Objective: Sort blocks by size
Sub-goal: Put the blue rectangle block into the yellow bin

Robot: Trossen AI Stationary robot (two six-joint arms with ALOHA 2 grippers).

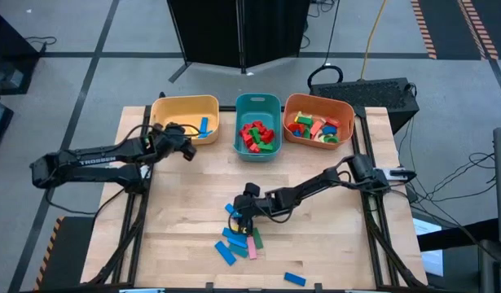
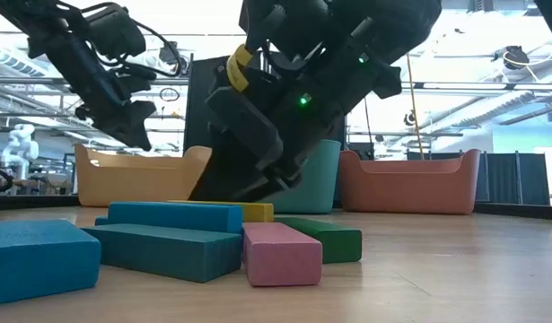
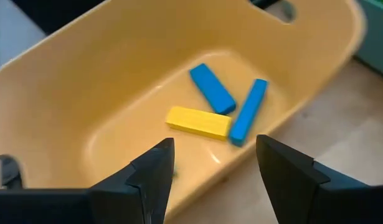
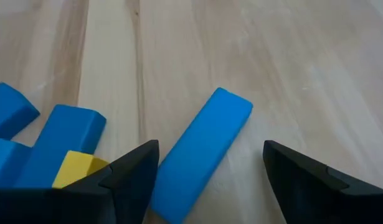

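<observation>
Left gripper [image 1: 187, 151] hangs over the front edge of the yellow bin [image 1: 164, 110] at the table's back left, fingers spread apart with nothing between them. Its wrist view looks down into that bin, where a yellow bar [image 3: 198, 121] lies on the floor touching the ends of two blue bars [image 3: 212, 89], which sit angled toward each other.

Right gripper [image 1: 243, 213] is lowered over the loose pile of blocks [image 1: 238, 242] near the front centre of the wooden table [image 1: 331, 244]. Its fingers [image 4: 132, 180] stand wide apart and grip nothing; a long blue bar [image 4: 202, 153] lies flat on the wood between them, slanted. Just beside it are further blue pieces and a yellow block [image 4: 78, 168], partly hidden behind one finger.

From table height, the pile shows blue bars stacked and overlapping, a pink bar [image 2: 281, 254] in front, and a green bar [image 2: 328, 239] touching behind it.

One blue bar [image 1: 295, 279] lies apart from the pile near the table's front edge.

Teal bin [image 1: 258, 106], middle of the back row, holds red and green bricks. Orange bin [image 1: 341, 110], back right, holds mixed small pieces in several colours.
</observation>
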